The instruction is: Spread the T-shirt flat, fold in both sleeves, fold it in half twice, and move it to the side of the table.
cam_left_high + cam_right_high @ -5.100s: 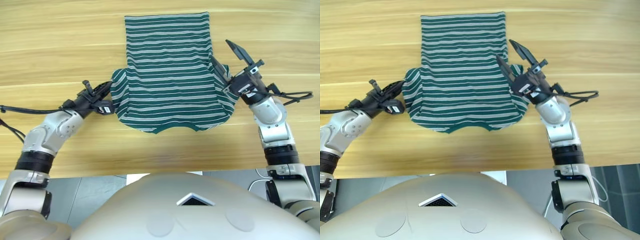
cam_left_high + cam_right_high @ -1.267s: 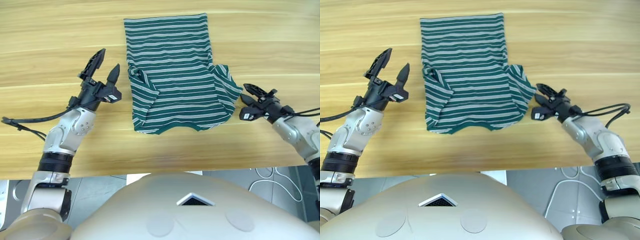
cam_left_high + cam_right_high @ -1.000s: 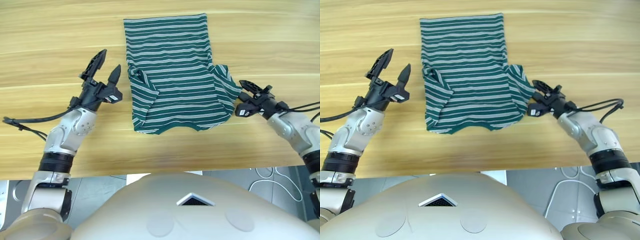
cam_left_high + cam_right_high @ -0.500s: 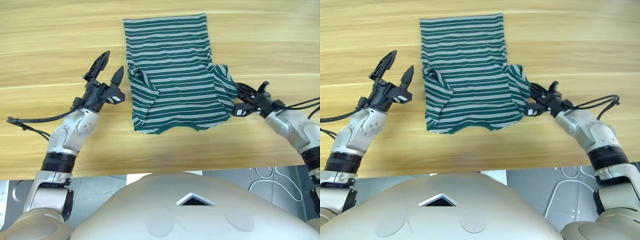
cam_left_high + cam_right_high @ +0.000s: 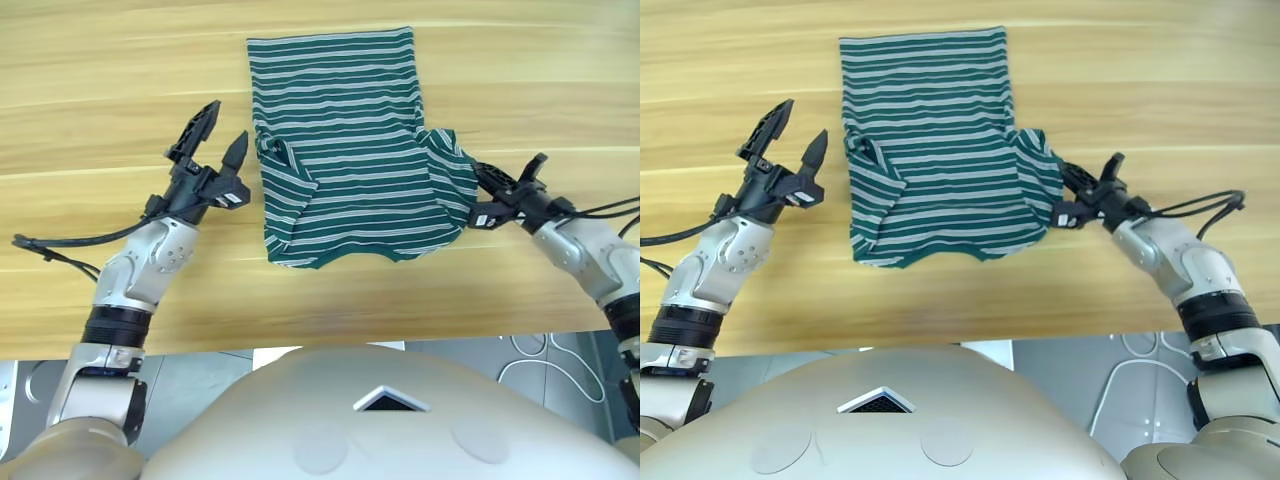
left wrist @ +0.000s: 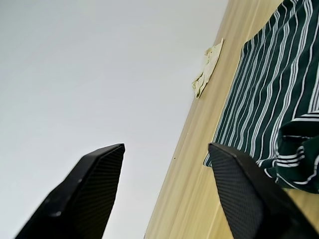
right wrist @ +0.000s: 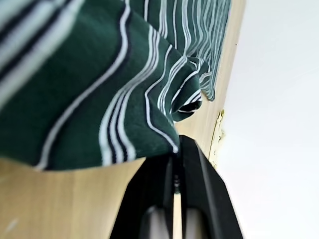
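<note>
T-shirt (image 5: 345, 130), green with pale stripes, is lying flat on the table (image 5: 100, 70), with its neck end nearest the robot and its hem farthest.

At the T-shirt's right edge, the right gripper (image 5: 484, 182) is sitting with its fingers drawn together to a thin slit. The right sleeve (image 5: 450, 165) is jutting out from the body and meeting those tips, so the gripper is judged to be pinching the sleeve's hem.

Off the T-shirt's left edge, clear of the cloth, the left gripper (image 5: 224, 127) is standing wide open and holding nothing. The left sleeve (image 5: 285, 165) is lying folded in over the body.

The fabric is looking light, soft and limp, and is likely to sag and drag when lifted. Hold it at the sleeve's outer hem and carry it low across the body.
</note>
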